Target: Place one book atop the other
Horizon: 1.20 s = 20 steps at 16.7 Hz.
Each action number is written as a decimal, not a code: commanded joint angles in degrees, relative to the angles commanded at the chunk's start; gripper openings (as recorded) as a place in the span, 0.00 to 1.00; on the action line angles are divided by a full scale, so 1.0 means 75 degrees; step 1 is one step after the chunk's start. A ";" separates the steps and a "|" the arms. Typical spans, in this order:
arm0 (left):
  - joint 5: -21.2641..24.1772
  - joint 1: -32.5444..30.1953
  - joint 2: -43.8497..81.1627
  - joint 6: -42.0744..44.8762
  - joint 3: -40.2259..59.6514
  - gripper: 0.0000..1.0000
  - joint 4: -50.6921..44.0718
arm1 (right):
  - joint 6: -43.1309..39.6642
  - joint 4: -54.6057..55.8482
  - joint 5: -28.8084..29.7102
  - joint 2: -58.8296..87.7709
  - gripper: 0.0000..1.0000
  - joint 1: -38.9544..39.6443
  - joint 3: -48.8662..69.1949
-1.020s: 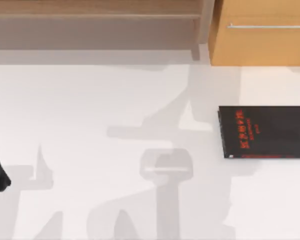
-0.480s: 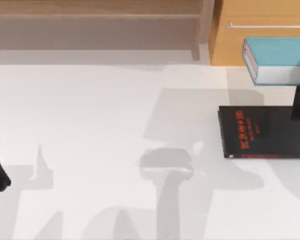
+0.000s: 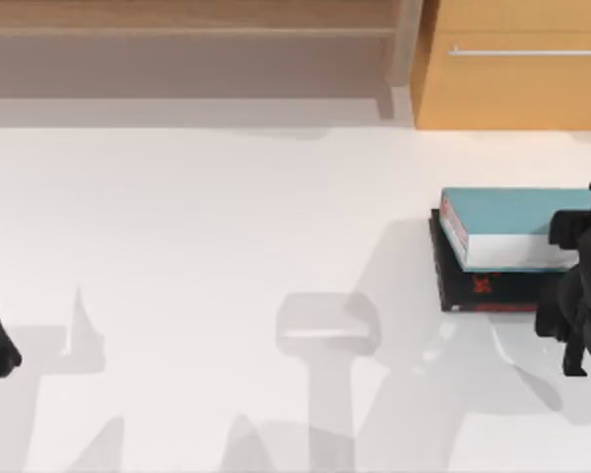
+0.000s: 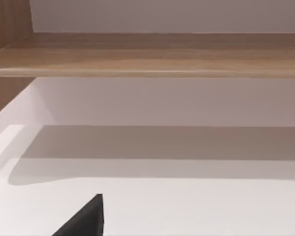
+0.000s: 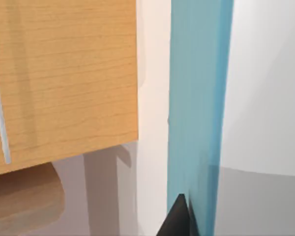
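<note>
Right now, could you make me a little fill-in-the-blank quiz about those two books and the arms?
1. The teal book lies over the ____ book.
2. Both books are at the table's ____ side in the top view.
3. The arm beside the books is the ____ one.
4. The cabinet behind the books is made of ____.

Missing words: black; right; right; wood
</note>
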 joint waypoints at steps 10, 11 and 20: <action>0.0000 0.0000 0.0000 0.0000 0.0000 1.00 0.0000 | -0.0043 0.0147 -0.0060 0.0208 0.08 -0.0075 0.0080; 0.0000 0.0000 0.0000 0.0000 0.0000 1.00 0.0000 | -0.0043 0.0147 -0.0060 0.0208 0.15 -0.0075 0.0080; 0.0000 0.0000 0.0000 0.0000 0.0000 1.00 0.0000 | -0.0043 0.0147 -0.0060 0.0208 0.83 -0.0075 0.0080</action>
